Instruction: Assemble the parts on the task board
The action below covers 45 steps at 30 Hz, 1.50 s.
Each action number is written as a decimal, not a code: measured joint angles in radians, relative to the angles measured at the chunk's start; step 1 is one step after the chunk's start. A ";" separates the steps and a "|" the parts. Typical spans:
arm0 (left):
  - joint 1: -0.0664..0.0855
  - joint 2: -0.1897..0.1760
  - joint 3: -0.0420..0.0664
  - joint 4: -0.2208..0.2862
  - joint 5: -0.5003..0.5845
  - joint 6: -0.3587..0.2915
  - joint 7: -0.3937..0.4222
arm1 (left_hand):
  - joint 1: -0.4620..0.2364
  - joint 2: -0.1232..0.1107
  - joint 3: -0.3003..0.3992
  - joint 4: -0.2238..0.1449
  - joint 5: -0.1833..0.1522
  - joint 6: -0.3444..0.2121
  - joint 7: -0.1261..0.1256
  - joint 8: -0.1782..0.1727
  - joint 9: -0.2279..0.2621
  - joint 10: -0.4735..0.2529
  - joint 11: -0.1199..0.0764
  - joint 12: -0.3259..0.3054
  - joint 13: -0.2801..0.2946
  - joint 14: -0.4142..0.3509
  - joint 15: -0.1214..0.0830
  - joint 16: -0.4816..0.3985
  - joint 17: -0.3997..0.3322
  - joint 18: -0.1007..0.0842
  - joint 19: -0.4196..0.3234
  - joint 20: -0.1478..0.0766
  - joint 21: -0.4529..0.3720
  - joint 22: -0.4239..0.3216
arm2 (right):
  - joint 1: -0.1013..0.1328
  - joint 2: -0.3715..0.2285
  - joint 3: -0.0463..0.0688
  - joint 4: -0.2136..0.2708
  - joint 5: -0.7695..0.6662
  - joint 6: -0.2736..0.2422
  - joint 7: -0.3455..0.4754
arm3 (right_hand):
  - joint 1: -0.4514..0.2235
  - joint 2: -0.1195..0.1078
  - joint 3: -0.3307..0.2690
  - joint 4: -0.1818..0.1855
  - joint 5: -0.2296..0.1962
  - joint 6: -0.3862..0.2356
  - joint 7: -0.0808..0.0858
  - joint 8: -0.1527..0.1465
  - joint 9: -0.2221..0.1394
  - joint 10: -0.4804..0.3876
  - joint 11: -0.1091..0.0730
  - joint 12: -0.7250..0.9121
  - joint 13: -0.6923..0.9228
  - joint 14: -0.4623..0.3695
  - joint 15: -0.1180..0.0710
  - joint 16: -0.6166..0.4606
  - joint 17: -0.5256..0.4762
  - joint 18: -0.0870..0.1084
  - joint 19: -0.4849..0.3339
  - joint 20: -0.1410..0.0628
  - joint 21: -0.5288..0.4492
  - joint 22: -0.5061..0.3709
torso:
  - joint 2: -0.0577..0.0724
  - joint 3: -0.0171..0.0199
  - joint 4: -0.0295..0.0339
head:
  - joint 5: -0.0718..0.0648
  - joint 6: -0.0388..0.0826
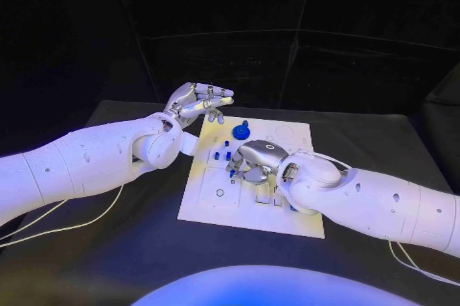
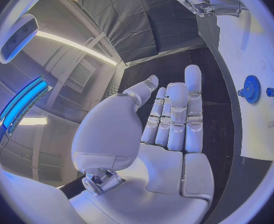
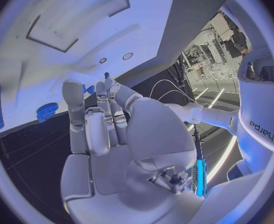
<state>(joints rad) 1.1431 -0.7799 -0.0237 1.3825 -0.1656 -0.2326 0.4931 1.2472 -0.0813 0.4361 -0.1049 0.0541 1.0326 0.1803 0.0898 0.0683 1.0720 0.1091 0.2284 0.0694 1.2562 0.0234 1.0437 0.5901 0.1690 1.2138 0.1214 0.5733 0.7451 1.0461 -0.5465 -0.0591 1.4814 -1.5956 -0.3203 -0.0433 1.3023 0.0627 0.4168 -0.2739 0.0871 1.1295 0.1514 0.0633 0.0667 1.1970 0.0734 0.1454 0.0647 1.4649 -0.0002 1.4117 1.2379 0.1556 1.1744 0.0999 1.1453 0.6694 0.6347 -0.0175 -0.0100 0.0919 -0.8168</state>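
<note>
The white board (image 1: 251,206) lies in the middle of the black surface (image 1: 115,253). A blue gear (image 1: 240,130) stands near the far edge of the board, and small blue pegs (image 1: 226,145) stand just in front of the gear.

The left hand (image 1: 197,101) is raised over the far left corner of the board. Its fingers are apart and almost straight, and it holds nothing.

The right hand (image 1: 255,161) is low over the middle of the board, near the pegs. Its fingers are curled downward; I cannot tell if it holds a part.
</note>
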 measured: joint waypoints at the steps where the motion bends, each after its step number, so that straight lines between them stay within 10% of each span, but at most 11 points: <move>1: 0.000 0.000 0.000 0.000 0.000 0.000 0.000 | 0.000 0.000 0.000 0.000 0.000 0.000 0.000 0.000 0.000 0.000 0.000 0.000 0.000 0.000 0.000 0.000 0.000 0.000 0.000 0.000 0.000 0.000 | -0.001 0.001 0.000 -0.001 -0.002 0.003 0.000 | 0.000 0.000 0.000 0.000 0.000 0.000 0.000 -0.001 0.000 0.000 0.000 0.000 0.000 0.000 0.000 0.000 0.000 0.000 0.000 0.000 0.000 -0.001 | 0.000 0.0001 0.0000 | 0.000 0.000; 45: 0.000 0.002 0.000 -0.003 0.000 0.002 -0.004 | 0.000 0.000 0.000 0.000 0.000 0.000 0.000 0.000 0.000 0.000 0.000 0.000 0.000 0.000 0.000 0.001 -0.003 0.000 0.000 0.000 -0.004 -0.002 | -0.008 0.026 -0.008 -0.029 -0.069 0.075 -0.030 | -0.027 -0.027 0.011 0.011 0.001 -0.014 0.008 -0.002 0.000 -0.025 0.016 -0.023 -0.002 0.000 0.000 0.000 -0.009 0.000 -0.010 0.003 0.000 -0.016 | 0.000 -0.0005 -0.0006 | 0.006 -0.014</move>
<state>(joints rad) 1.1432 -0.7780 -0.0241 1.3795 -0.1652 -0.2302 0.4895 1.2472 -0.0814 0.4361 -0.1049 0.0541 1.0326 0.1803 0.0898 0.0683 1.0720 0.1091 0.2284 0.0694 1.2562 0.0234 1.0447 0.5875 0.1690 1.2138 0.1214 0.5693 0.7432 1.0380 -0.5205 -0.0667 1.4524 -1.6650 -0.2458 -0.0729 1.2754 0.0357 0.4280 -0.2627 0.0880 1.1152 0.1591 0.0617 0.0665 1.1716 0.0894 0.1224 0.0627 1.4649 -0.0002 1.4114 1.2286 0.1554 1.1642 0.1025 1.1453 0.6537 0.6346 -0.0180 -0.0105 0.0979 -0.8304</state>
